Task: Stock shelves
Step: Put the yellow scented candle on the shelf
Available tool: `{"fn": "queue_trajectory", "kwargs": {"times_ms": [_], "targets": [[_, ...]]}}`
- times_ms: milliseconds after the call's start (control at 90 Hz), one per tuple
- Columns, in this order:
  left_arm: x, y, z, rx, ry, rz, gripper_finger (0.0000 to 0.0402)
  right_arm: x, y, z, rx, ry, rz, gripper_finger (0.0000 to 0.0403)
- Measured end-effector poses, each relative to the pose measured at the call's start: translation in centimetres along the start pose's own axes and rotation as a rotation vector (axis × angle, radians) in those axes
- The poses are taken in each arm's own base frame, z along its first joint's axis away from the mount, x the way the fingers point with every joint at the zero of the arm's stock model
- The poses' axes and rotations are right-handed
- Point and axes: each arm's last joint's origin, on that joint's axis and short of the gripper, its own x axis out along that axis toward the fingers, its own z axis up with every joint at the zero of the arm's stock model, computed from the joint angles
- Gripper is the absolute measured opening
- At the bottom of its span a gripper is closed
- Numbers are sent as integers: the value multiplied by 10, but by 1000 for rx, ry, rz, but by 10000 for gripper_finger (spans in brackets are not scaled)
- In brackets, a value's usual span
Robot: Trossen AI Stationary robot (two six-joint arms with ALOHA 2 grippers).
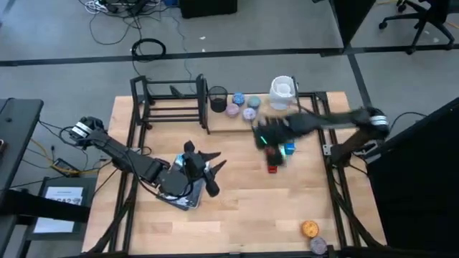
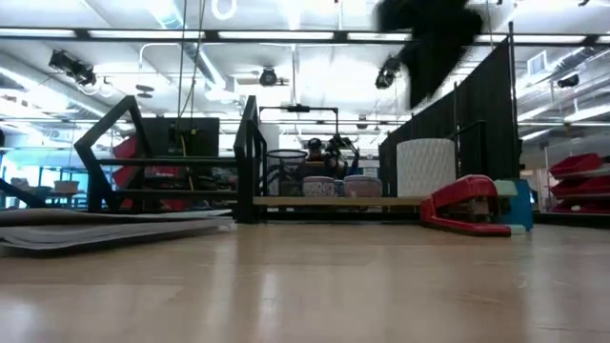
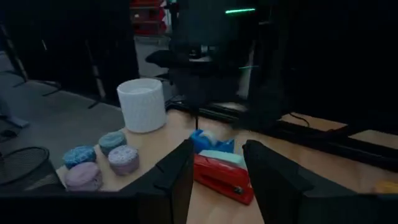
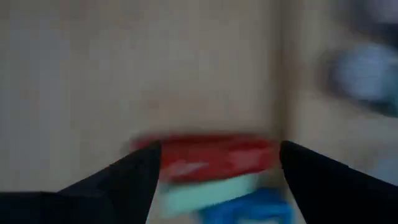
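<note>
Hard to see: the right gripper (image 1: 276, 148) is blurred in the high view; it hangs above the red stapler (image 1: 273, 163) and a blue item (image 1: 289, 149), fingers spread and grasping nothing, it seems.
Left gripper (image 1: 212, 169): released, over flat papers (image 1: 179, 197) on the left side.
Shelves (image 1: 168, 102): at the far edge of the table (image 1: 244, 208).
On the board: mesh cup (image 1: 217, 98), small round tubs (image 1: 242, 105), white ribbed cup (image 1: 282, 92).
Room: grey floor, cables, black curtains.
</note>
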Motion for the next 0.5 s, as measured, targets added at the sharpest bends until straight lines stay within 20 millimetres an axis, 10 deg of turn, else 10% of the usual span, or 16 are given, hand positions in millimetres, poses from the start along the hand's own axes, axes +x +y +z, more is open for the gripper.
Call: {"fn": "queue_trajectory", "kwargs": {"times_ms": [244, 500], "targets": [[4, -6, -7, 10, 3, 0, 127, -9, 104, -64, 87, -60, 332, 293], [10, -3, -5, 31, -8, 17, 127, 1, 191, -98, -337, -60, 462, 293]]}}
